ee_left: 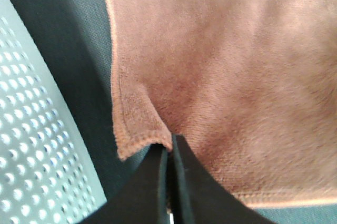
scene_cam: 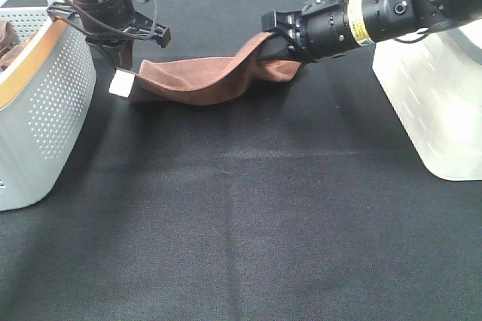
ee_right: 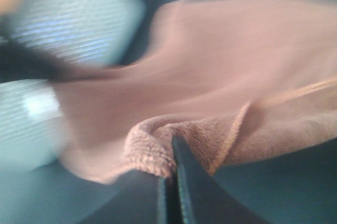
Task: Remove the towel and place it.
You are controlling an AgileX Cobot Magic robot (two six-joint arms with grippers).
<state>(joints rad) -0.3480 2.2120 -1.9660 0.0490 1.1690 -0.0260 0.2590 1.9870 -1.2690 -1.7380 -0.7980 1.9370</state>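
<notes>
The reddish-brown towel (scene_cam: 211, 78) hangs stretched between my two grippers just above the black cloth, sagging in the middle, with its white tag (scene_cam: 121, 84) at the left corner. My left gripper (scene_cam: 128, 72) is shut on the towel's left corner; its wrist view shows the hem (ee_left: 138, 141) pinched between the shut fingers (ee_left: 152, 182). My right gripper (scene_cam: 277, 44) is shut on the towel's right edge, seen bunched at the fingertips in the right wrist view (ee_right: 152, 153). The towel fills both wrist views (ee_left: 237, 77) (ee_right: 210, 77).
A grey perforated basket (scene_cam: 45, 102) with an orange rim stands at the left, with a bunched brown cloth (scene_cam: 7, 42) in it. A white basket (scene_cam: 437, 95) stands at the right. The black tablecloth (scene_cam: 241, 223) spreads in front.
</notes>
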